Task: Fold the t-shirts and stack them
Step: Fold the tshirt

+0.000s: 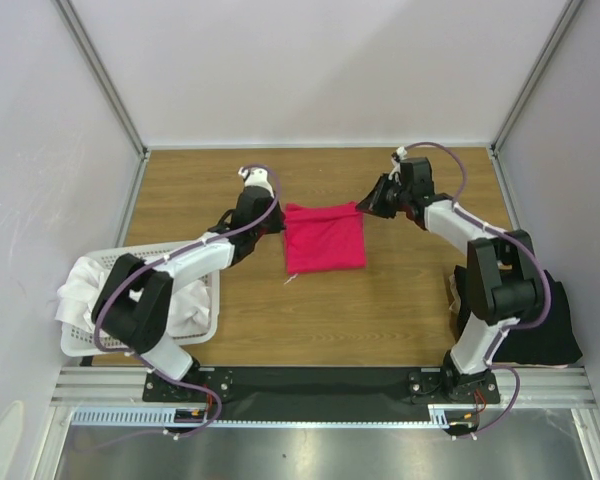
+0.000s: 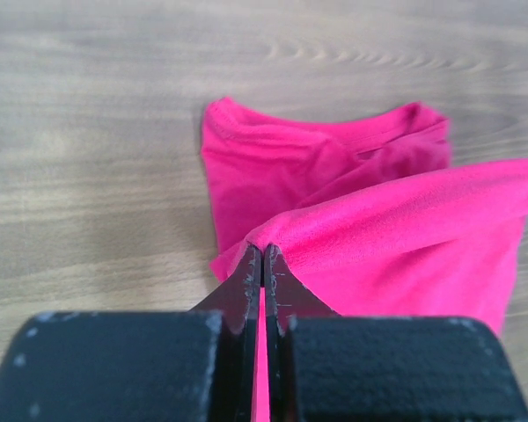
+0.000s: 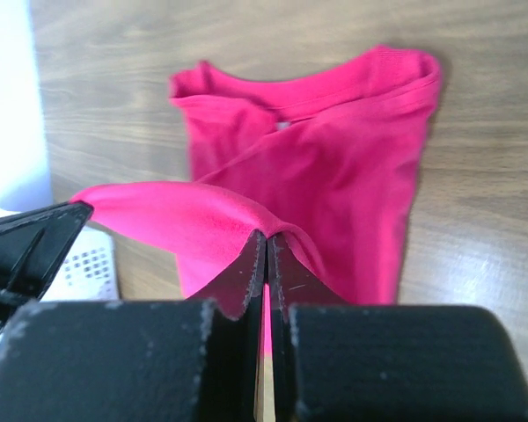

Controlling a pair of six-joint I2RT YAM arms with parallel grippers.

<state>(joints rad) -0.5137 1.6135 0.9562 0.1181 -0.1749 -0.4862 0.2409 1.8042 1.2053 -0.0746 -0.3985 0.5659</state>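
Nearest the lens, my left gripper was clamped on one corner of the crimson-pink t-shirt, the jaws pressed together with only a pinch of fabric between them. My right gripper was closed the same way on the opposite corner, lifting a soft ridge of cloth off the wood.

Seen from above, the shirt lay about mid-table, already reduced to a rough square. Both pinched corners were on its lifted edge. That edge ran left to right between my two sets of jaws, and the rest of the garment spread out below them. Each arm stood at its own corner, neither nearer than the other.

As I judged it, the coming move turned on that layout. To fold the shirt, both arms would have to carry the held edge together toward the far edge, keeping it level so the fold came down square.

Bunched white cloth sat in the perforated basket at the near-left corner. Black fabric lay at the near-right corner, behind my right arm's base.
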